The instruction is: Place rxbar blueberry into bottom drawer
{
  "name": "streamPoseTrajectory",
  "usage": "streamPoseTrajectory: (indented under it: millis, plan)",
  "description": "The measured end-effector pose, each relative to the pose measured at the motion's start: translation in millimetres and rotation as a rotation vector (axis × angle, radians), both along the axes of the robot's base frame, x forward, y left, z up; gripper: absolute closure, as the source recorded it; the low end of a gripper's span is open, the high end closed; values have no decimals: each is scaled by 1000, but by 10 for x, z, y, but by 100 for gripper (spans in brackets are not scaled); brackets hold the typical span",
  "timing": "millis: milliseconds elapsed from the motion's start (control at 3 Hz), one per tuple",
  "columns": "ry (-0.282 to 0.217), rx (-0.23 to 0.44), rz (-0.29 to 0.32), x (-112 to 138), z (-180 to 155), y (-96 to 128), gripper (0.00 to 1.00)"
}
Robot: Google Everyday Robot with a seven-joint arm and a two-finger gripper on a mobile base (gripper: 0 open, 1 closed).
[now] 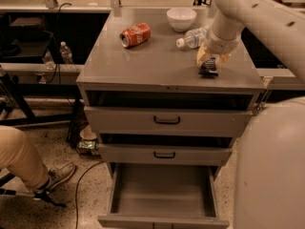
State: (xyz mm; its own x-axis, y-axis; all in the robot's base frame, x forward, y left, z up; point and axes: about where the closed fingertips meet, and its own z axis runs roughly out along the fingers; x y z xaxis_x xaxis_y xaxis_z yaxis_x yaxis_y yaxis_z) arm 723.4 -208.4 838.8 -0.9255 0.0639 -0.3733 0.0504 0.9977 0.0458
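The rxbar blueberry (208, 68), a small dark bar, is at the right front of the grey cabinet top (157, 63). My gripper (210, 65) reaches down from the upper right, its tan fingers (202, 56) closed around the bar, which lies about level, touching or just above the top. The bottom drawer (162, 220) is pulled open below, showing a plain grey floor with nothing in it.
A red soda can (135, 35) lies at the back left of the top, with a white bowl (181, 18) and a clear bottle (193, 38) behind the gripper. Two upper drawers with black handles (167, 120) stand slightly ajar. A person's leg and shoe (28, 163) are at lower left.
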Motion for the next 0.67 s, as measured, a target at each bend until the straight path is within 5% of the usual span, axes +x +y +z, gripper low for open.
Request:
streamPoseTrajectory:
  millis: [667]
  plan:
    - [-92,79,250,-537,513,-230,100]
